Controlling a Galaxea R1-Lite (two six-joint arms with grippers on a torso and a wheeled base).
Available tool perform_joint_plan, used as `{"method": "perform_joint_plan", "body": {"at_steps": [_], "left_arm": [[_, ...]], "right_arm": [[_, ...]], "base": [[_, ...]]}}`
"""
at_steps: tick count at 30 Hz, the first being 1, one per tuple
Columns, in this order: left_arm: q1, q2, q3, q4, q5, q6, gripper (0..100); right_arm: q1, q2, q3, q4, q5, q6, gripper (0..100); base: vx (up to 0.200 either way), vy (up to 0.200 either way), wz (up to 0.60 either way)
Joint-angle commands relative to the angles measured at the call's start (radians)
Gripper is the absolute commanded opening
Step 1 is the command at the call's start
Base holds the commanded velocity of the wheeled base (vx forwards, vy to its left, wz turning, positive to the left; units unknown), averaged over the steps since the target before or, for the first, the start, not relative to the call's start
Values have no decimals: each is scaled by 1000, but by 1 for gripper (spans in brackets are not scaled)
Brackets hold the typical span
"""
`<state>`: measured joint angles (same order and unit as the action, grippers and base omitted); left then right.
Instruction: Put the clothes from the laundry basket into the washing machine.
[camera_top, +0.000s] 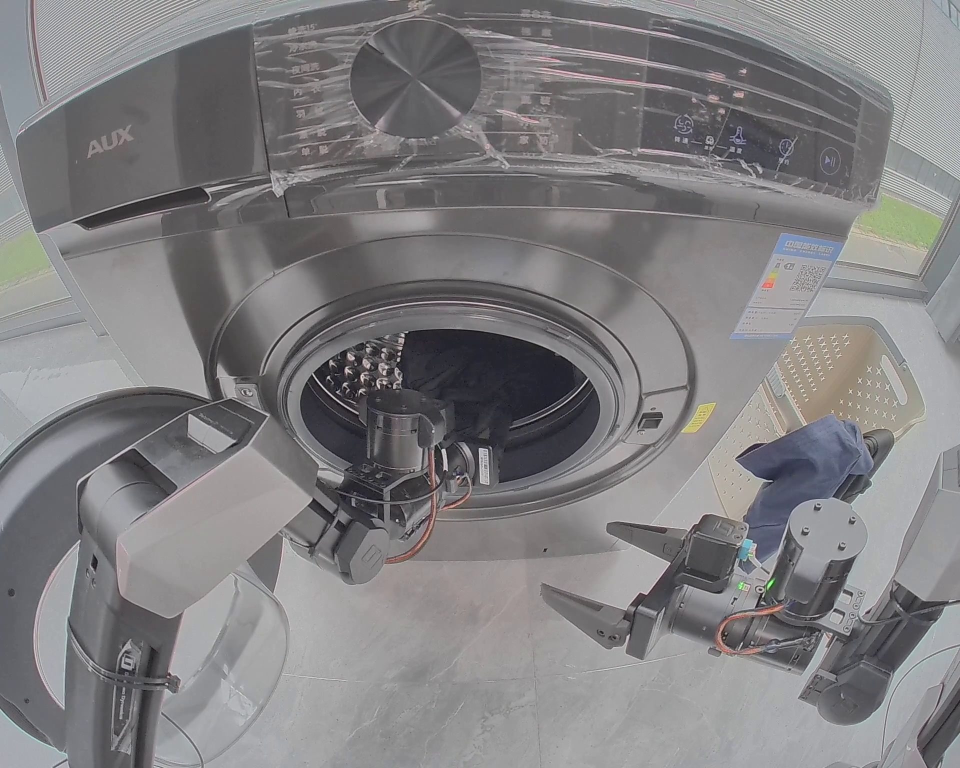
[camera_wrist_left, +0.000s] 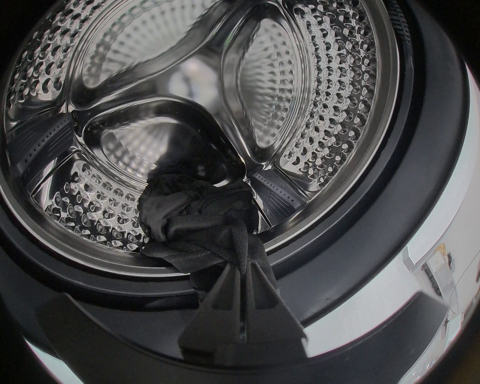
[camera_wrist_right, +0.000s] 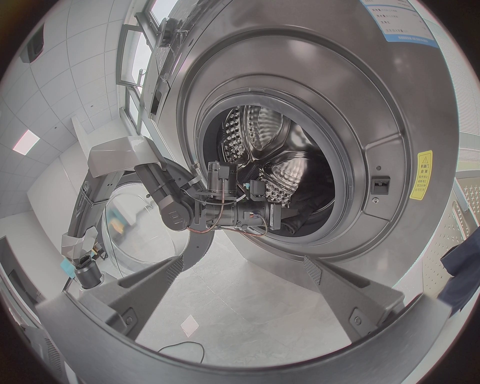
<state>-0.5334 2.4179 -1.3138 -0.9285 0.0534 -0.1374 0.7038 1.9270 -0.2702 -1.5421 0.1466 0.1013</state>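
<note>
Left hand (camera_wrist_left: 242, 267) pinches crumpled black garment (camera_wrist_left: 195, 220) at front edge of perforated steel drum (camera_wrist_left: 325, 100), for release; right hand (camera_top: 578, 560) spread, empty

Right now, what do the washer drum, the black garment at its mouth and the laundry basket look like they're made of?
The drum: bright polished metal, probably stainless steel; mirror-like reflections and rows of punched holes. The black garment: soft matte fabric, limp and folded; fibre unclear. The laundry basket: beige, likely moulded plastic; dull, with a regular perforated wall.
</note>
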Motion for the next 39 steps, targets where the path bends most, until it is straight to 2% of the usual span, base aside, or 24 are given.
{"method": "perform_joint_plan", "body": {"at_steps": [1,5,6,7,8,10,19,27,28,36,39], "left_arm": [[1,20,-33,-3,2,-4,0],[15,40,-139,-15,19,-28,0],[24,60,-216,-24,46,-50,0],[24,61,-222,-24,48,-51,0],[35,83,-289,-27,74,-65,0],[44,113,-355,-33,86,-77,0],[64,221,-585,-53,103,-80,0],[64,254,-627,-46,121,-80,0],[64,253,-625,-44,121,-82,100],[52,190,-507,-39,128,-94,100],[47,161,-469,-36,149,-94,100]], "right_arm": [[-1,0,0,-1,1,0,100],[0,1,-1,-1,1,0,100],[0,1,-1,-1,1,0,100],[0,1,-1,0,1,0,100],[0,1,-1,0,1,0,100],[0,1,-1,-1,1,0,100],[0,3,-3,0,1,0,100],[0,1,-1,0,1,0,100],[0,1,-3,0,1,0,100],[0,3,-1,0,1,2,100],[0,3,-1,0,1,2,100]], "base": [[0,0,0],[0,0,0],[0,0,0],[0,0,0],[0,0,0],[0,0,0],[0,0,0],[0,0,0],[0,0,0],[0,0,0],[0,0,0]]}}
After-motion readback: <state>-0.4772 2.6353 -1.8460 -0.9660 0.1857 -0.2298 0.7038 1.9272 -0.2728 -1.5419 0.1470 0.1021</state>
